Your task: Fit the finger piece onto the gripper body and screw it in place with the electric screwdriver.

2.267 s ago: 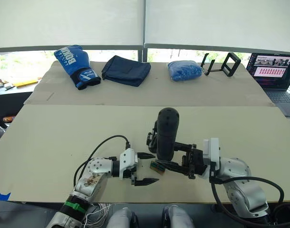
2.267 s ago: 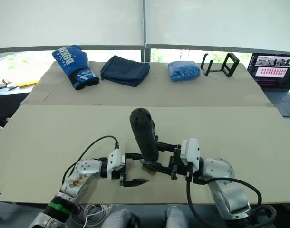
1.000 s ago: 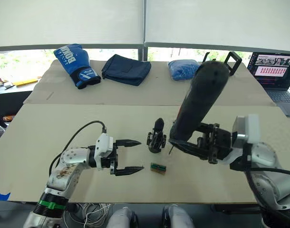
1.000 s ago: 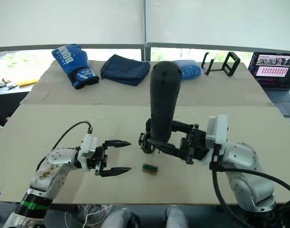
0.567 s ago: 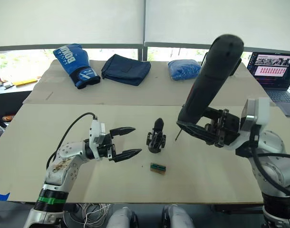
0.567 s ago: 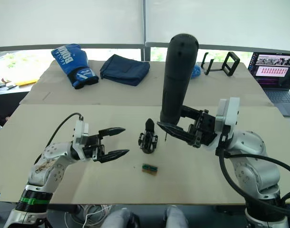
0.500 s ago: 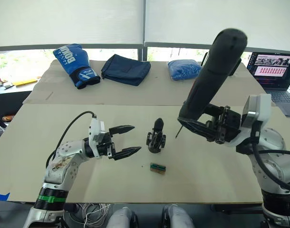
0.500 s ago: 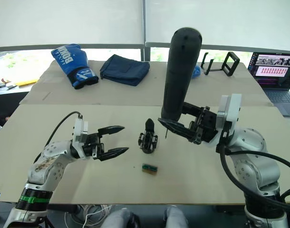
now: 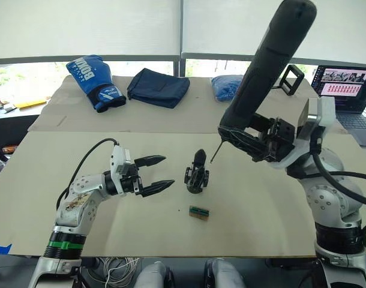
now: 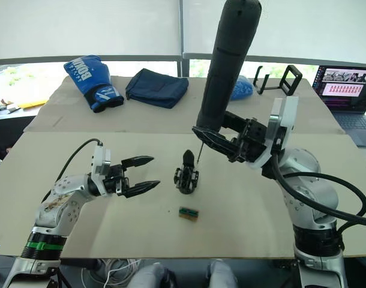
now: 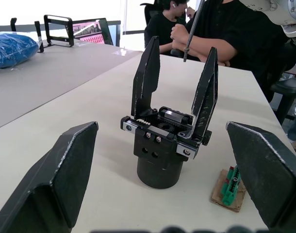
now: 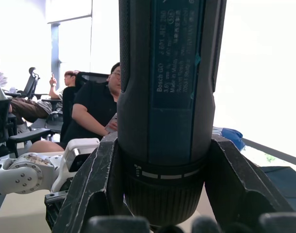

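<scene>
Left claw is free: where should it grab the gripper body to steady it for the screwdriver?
Grip the round base of the gripper body, coming in level from the left claw's side. The base sits low on the table, clear of the upright fingers above.

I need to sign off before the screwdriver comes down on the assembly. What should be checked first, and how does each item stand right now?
1. The right gripper is shut on the electric screwdriver: ok.
2. Bit points down toward the gripper body: ok, though it hangs above and to the right, not on a screw.
3. Gripper body stands upright on the table: ok.
4. Gripper body is steadied: not ok; the left gripper is open beside it, apart.
5. Finger piece seated on the body: ok.
6. Small green block lies clear of the body: ok.
</scene>
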Controlling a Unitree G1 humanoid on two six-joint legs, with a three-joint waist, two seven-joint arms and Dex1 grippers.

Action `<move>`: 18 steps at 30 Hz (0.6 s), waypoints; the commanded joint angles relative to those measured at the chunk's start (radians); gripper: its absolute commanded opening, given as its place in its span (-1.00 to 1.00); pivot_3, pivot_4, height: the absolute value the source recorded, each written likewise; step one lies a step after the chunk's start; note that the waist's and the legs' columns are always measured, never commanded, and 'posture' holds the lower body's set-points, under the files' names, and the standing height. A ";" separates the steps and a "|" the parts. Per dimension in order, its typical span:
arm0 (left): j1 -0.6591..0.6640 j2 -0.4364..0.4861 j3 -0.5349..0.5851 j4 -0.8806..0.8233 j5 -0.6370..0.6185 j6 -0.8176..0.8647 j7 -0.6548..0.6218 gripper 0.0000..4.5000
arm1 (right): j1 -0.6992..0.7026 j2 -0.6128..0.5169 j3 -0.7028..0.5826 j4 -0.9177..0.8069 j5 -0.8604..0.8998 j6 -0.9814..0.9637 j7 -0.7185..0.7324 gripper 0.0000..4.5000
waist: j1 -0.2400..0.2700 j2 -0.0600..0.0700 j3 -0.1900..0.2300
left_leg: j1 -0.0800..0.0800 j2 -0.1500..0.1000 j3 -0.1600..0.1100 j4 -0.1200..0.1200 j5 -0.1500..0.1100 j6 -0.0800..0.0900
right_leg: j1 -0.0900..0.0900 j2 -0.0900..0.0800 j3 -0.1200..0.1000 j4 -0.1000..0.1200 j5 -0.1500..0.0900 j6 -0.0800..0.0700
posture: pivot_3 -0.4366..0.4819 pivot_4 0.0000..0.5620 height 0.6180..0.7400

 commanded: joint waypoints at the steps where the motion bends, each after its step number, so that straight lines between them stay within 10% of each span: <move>1: -0.014 0.004 0.002 -0.005 0.006 -0.019 -0.022 1.00 | -0.038 0.020 0.001 -0.020 0.007 -0.006 -0.013 -0.15 | -0.001 0.000 0.000 | 0.000 0.000 0.000 0.000 0.000 0.000 | 0.000 0.000 0.000 0.000 0.000 0.000 | -0.05 -0.47 1.00; 18: 0.008 -0.040 -0.033 0.013 0.066 -0.093 -0.041 1.00 | -0.062 0.110 0.147 0.019 -0.075 0.007 -0.011 -0.15 | -0.011 0.000 0.000 | 0.000 0.000 0.001 -0.002 0.001 -0.002 | -0.001 0.001 0.000 0.000 0.000 0.000 | -0.05 -0.47 1.00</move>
